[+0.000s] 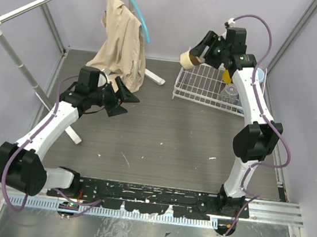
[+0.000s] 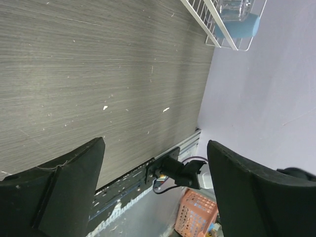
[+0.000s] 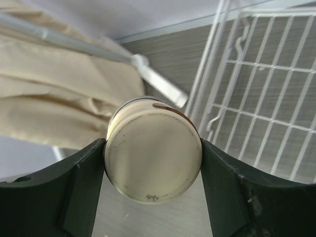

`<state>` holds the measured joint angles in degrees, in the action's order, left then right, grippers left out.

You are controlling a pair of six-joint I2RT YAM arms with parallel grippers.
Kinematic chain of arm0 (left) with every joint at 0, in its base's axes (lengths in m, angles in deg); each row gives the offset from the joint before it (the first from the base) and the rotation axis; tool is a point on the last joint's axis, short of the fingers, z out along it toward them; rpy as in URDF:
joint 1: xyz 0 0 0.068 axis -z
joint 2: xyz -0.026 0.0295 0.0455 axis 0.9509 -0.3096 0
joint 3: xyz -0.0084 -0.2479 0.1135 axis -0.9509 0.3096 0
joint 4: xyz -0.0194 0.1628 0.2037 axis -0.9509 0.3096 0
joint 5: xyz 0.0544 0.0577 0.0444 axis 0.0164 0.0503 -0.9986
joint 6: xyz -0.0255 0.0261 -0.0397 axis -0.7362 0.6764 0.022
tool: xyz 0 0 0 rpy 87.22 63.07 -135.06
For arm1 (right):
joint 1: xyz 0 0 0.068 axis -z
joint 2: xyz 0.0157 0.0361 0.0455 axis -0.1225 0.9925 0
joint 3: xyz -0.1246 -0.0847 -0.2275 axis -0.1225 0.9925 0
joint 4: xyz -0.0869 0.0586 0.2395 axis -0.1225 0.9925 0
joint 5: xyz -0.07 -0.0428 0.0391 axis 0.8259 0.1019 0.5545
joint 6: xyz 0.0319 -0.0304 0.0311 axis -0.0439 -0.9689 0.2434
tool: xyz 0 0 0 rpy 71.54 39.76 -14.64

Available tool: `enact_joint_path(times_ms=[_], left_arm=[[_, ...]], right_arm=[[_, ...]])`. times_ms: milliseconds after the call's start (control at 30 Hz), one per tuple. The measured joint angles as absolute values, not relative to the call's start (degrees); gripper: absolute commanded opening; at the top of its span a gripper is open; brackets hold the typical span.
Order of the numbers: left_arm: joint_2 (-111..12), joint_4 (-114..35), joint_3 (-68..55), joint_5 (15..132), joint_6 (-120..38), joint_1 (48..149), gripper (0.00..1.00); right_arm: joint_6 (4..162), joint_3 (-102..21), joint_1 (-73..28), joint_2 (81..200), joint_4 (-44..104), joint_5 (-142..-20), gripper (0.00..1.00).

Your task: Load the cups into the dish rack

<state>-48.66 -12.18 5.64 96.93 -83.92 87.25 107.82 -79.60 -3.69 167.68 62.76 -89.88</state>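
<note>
My right gripper (image 1: 196,55) is shut on a pale cream cup (image 1: 187,59) with a brown band, held on its side above the left far corner of the white wire dish rack (image 1: 205,92). In the right wrist view the cup's round base (image 3: 153,163) sits between both fingers, with the rack (image 3: 261,98) to the right. In the rack, by the right arm, stand a clear glass cup (image 1: 229,92), a yellow-orange mug (image 1: 227,76) and a light blue cup (image 1: 260,75). My left gripper (image 1: 123,98) is open and empty over the table, far left of the rack. Its wrist view shows the rack's corner (image 2: 207,19) with a blue tumbler (image 2: 242,27).
A white pole clothes stand (image 1: 16,55) with a beige cloth (image 1: 120,44) and a blue hanger (image 1: 137,6) stands at the back left. Its foot (image 1: 152,75) reaches near the rack's left edge. An orange basket (image 2: 197,212) sits below the table.
</note>
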Motion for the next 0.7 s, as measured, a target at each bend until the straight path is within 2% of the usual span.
enact_joint_path(times_ms=[267, 700], left_arm=[[-46.80, -9.79, 5.67, 95.84, -81.32, 87.25, 0.92], [-54.03, -9.75, 5.32, 95.03, -80.64, 87.25, 0.92]], right_arm=[[100.33, -94.00, -0.28, 178.37, 70.06, -80.15, 0.22], [90.14, -100.76, -0.36, 188.81, 75.19, -66.07, 0.21]])
